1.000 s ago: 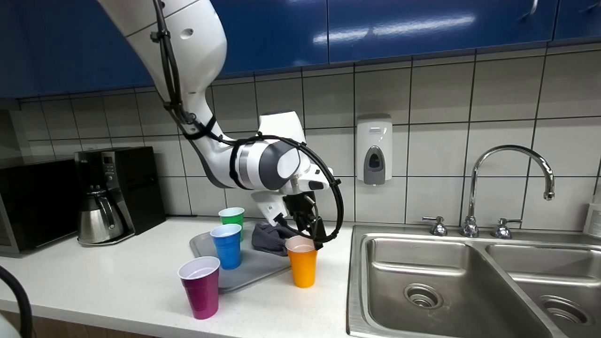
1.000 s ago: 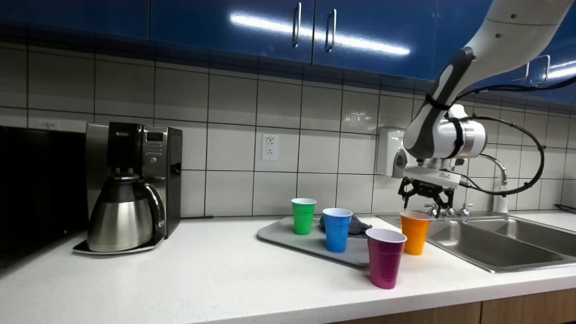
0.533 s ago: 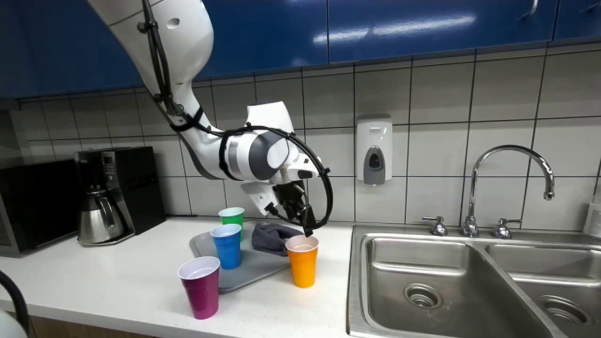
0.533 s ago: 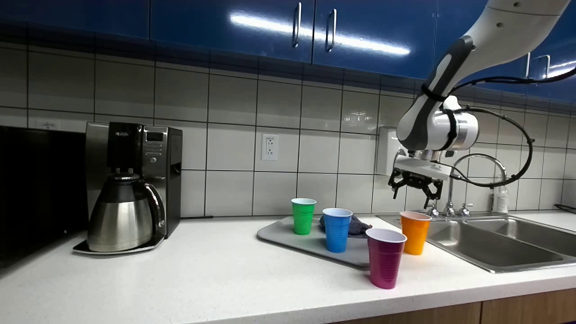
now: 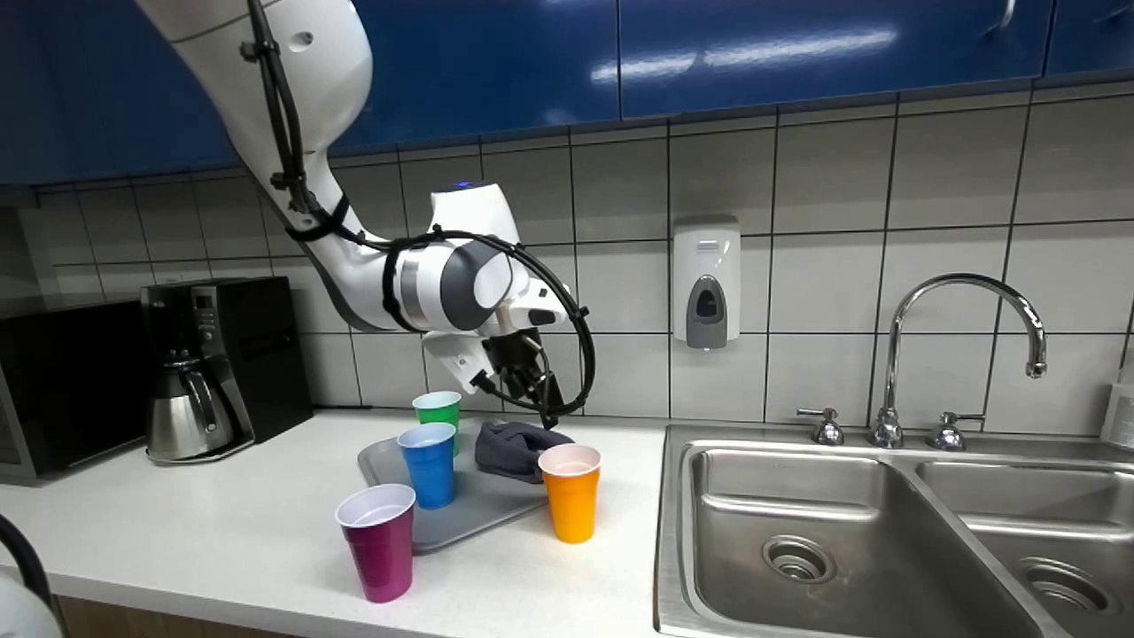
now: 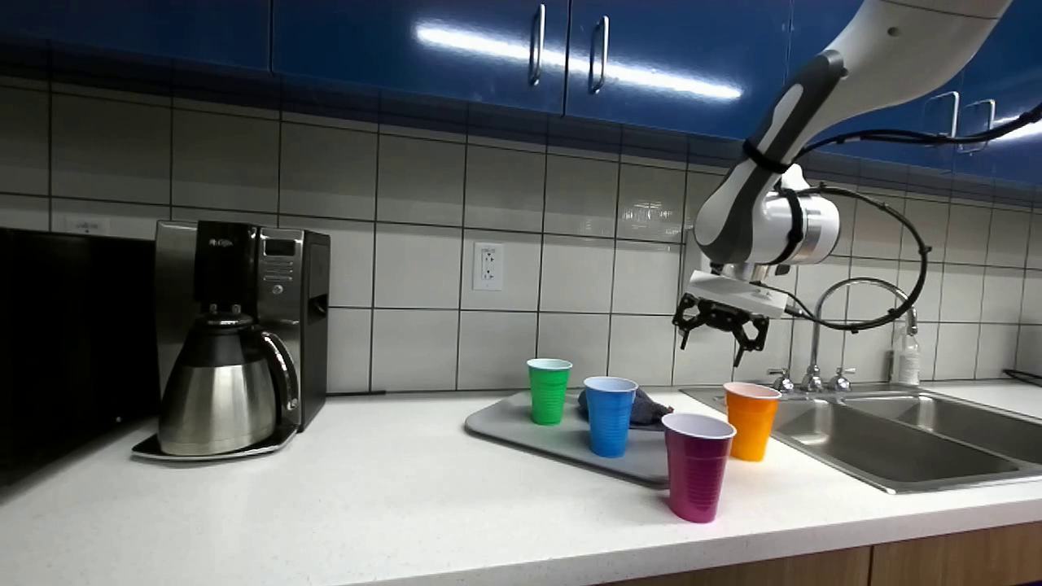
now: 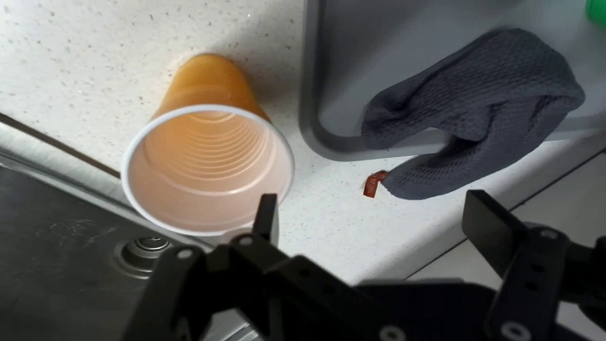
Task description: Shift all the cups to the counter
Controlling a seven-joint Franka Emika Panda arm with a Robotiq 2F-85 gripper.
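The orange cup [image 5: 571, 501] stands upright on the off-white counter [image 5: 221, 523] between tray and sink; it also shows in the wrist view [image 7: 213, 87]. The magenta cup [image 6: 698, 476] stands upright on the counter in front of the tray. The blue cup [image 6: 610, 422] and green cup [image 6: 548, 397] stand upright on the grey tray [image 6: 521, 431]. Only a sliver of the green cup [image 7: 598, 12] shows in the wrist view; blue and magenta are out of it. My gripper [image 6: 711, 355] is open and empty, above and behind the orange cup; its fingers are spread in the wrist view [image 7: 372, 210].
A dark grey cloth [image 7: 478, 99] with a red tag lies over the tray's back edge. A steel double sink [image 5: 797, 505] with a tall faucet [image 5: 895, 346] is right of the orange cup. The coffee pot [image 6: 218, 407] stands at the left. Blue cabinets [image 6: 423, 49] hang above.
My gripper has risen from beside the orange cup's rim and moved left in both exterior views, over toward the cloth and tray. All the cups stay where they were.
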